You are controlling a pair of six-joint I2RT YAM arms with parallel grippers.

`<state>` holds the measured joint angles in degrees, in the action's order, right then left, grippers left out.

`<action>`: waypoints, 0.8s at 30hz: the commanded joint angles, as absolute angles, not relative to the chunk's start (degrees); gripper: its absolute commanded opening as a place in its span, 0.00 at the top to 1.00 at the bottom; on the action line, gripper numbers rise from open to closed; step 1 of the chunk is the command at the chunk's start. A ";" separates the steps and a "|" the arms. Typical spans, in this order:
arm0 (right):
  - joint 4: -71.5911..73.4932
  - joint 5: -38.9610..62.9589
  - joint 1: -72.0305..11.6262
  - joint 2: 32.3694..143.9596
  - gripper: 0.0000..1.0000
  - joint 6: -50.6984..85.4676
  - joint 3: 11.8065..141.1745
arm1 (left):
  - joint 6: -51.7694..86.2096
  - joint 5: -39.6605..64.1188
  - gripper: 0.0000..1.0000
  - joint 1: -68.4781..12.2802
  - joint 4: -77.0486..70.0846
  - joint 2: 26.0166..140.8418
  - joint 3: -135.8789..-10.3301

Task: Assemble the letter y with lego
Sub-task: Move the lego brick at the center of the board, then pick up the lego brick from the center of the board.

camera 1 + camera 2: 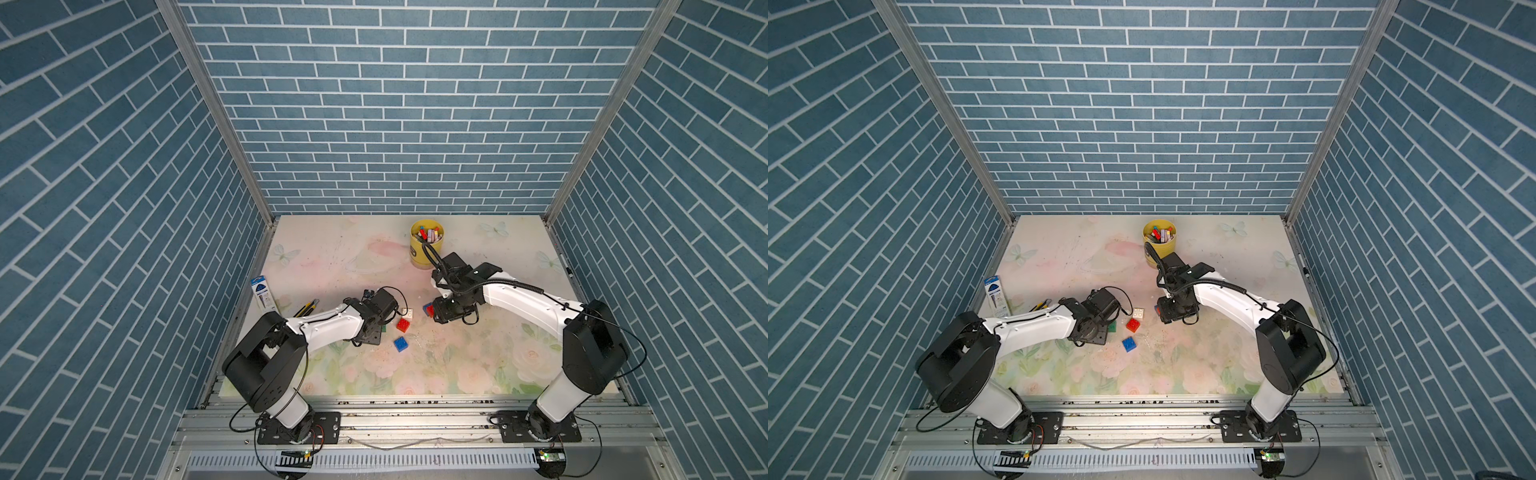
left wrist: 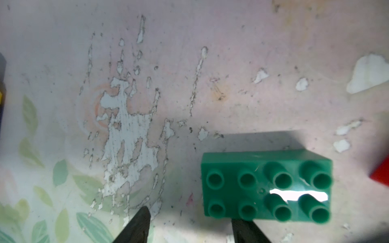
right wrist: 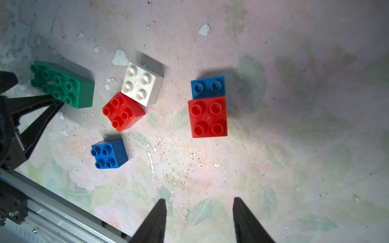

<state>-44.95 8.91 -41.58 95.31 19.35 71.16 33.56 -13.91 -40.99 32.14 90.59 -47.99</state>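
The long brick (image 2: 266,185) lies leftmost on the surface (image 1: 457,361), three loose bricks (image 3: 123,111) just right of it. A stacked pair (image 3: 208,116) sits further right, the cup (image 1: 427,245) behind them.

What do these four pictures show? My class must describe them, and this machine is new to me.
Two robot arms stand at a table. Two pictures look down from overhead; two come from cameras on the arms' wrists. The left gripper and right gripper are open and empty. Six bricks lie there: a green brick beside the left gripper, a white brick, a loose red brick, a loose blue brick, and a stacked red brick on a lower blue brick. A yellow cup stands behind.
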 commanded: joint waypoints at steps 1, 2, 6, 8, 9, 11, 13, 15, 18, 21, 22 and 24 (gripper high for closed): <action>-45.53 10.48 -42.03 95.71 0.48 21.61 73.37 | 32.44 -11.74 0.36 -40.74 31.09 87.84 -47.38; -45.58 10.86 -42.08 95.71 0.48 21.62 73.71 | 32.42 -10.93 0.36 -40.74 30.62 86.27 -46.70; -46.49 11.82 -42.44 96.94 0.48 22.06 75.92 | 33.08 -9.75 0.35 -40.69 31.09 81.11 -45.41; -46.72 12.23 -43.04 97.70 0.48 21.98 77.04 | 33.69 -9.62 0.35 -40.69 31.69 79.44 -45.05; -46.75 12.40 -43.39 98.12 0.47 21.89 77.52 | 33.99 -9.48 0.35 -40.71 31.81 78.79 -44.79; -47.03 12.66 -44.43 99.35 0.47 21.56 78.82 | 34.87 -8.88 0.34 -40.69 31.94 77.31 -44.02; -47.34 12.82 -45.41 100.55 0.47 21.28 79.98 | 36.33 -8.70 0.33 -40.70 32.19 76.04 -43.29; -47.44 13.22 -46.32 101.65 0.47 21.11 80.93 | 38.00 -8.80 0.33 -40.71 32.59 74.39 -42.34; -48.14 13.62 -47.91 103.37 0.47 21.01 82.22 | 41.09 -9.38 0.33 -40.54 34.00 71.19 -40.64; -49.20 13.93 -49.96 105.21 0.46 20.92 83.19 | 43.53 -9.17 0.31 -40.36 34.84 67.53 -38.17; -49.68 13.68 -50.64 105.86 0.46 20.92 83.48 | 44.00 -8.97 0.31 -40.34 34.82 66.25 -37.28; -50.50 13.62 -51.76 107.23 0.45 21.17 84.17 | 45.15 -9.47 0.30 -39.96 35.56 63.85 -35.86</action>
